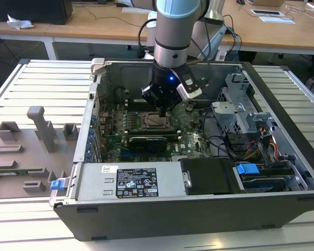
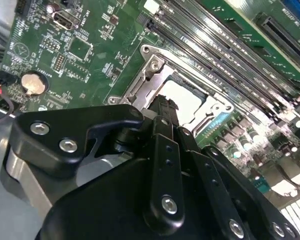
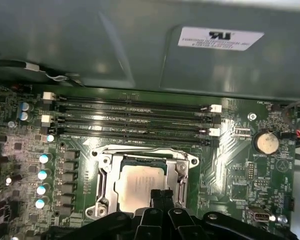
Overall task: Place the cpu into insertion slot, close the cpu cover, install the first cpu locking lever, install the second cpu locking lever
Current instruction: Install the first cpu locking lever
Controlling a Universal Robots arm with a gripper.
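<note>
Black two-fingered claw (image 3: 160, 196), fingers together, tips over the flat silvery-grey square cpu (image 3: 138, 185), seated at its twelve o'clock.

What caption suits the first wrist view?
Gripper poised over the cpu seated in its socket, cpu cover down around it.

No legible print but the bold UL-type mark on the white label (image 3: 221, 38) in the first wrist view.

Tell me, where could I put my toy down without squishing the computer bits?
The slatted table left of the computer case in the exterior view is bare above the grey fixtures. Inside the case it is crowded: the gripper hangs over the cpu, with cables beside.
</note>
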